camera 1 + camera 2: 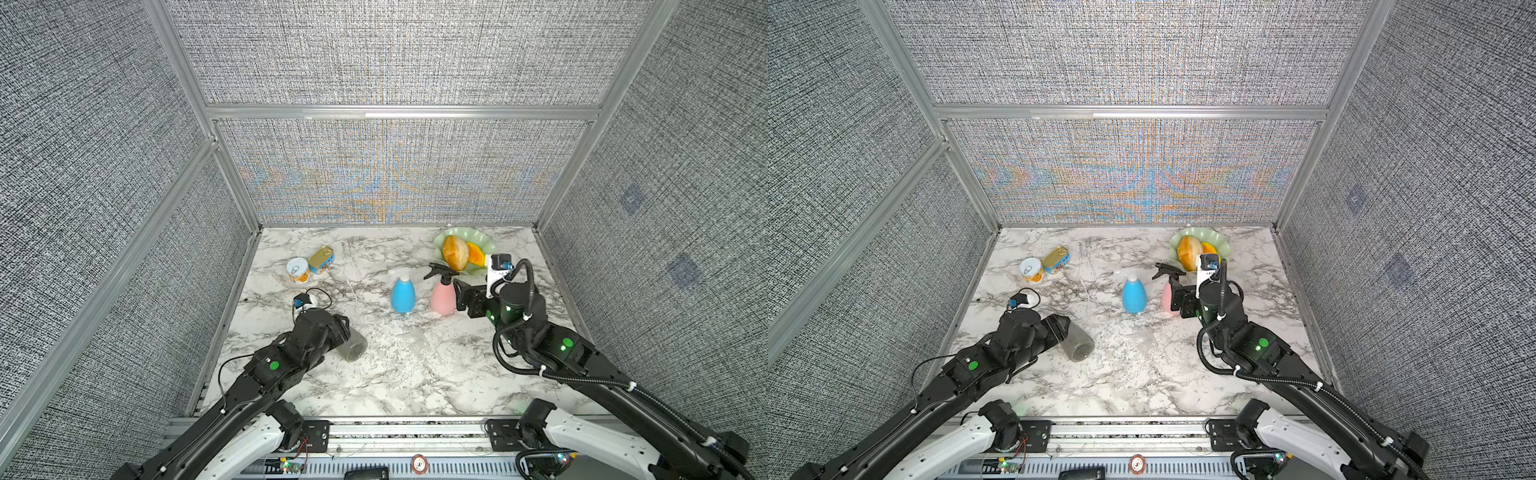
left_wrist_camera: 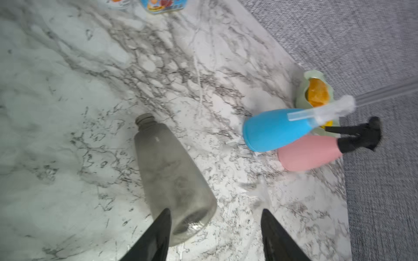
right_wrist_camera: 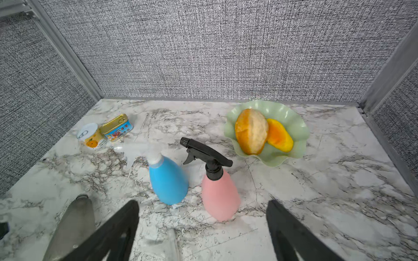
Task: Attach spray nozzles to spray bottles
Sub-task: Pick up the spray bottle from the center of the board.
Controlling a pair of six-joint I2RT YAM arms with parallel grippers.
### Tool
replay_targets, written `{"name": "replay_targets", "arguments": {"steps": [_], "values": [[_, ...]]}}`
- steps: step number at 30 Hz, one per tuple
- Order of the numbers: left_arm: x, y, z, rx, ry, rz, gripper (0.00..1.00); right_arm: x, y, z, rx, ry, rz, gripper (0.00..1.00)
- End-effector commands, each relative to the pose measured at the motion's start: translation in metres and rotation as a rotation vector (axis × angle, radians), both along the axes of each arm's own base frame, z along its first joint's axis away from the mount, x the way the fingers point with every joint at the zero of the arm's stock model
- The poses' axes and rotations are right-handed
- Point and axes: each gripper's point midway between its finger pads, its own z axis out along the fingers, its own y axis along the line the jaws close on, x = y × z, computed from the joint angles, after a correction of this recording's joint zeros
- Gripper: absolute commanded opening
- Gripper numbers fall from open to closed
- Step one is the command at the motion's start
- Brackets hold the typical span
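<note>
Left fingers (image 2: 156,237) gape by the lying grey bottle (image 2: 172,171); right fingers (image 3: 113,226) gape near the pink bottle (image 3: 220,196).

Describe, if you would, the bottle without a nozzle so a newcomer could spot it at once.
On the marble table, look to the left arm's side, right by the left gripper. The smoky grey bottle lies there on its side. Unlike the upright blue bottle and pink bottle, it is see-through and its neck is bare.
</note>
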Motion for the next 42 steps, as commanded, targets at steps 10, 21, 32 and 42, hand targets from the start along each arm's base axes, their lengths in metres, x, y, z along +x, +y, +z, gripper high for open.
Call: {"name": "replay_targets", "arguments": {"steps": [10,21,32,42], "values": [[0.043,-0.003,-0.047,-0.207,0.157,-0.049,0.78,-0.005,0.005,0.001,0.019,0.007,0.037,0.96],[0.042,-0.001,-0.087,-0.096,0.292,-0.103,0.99,-0.002,0.022,-0.008,0.003,0.043,0.096,0.97],[0.059,-0.013,-0.117,0.009,0.415,-0.270,0.99,-0.009,0.015,-0.007,0.007,0.036,0.094,0.98],[0.066,-0.017,-0.110,0.085,0.431,-0.365,0.99,-0.012,0.011,-0.007,0.000,0.033,0.086,0.98]]}}
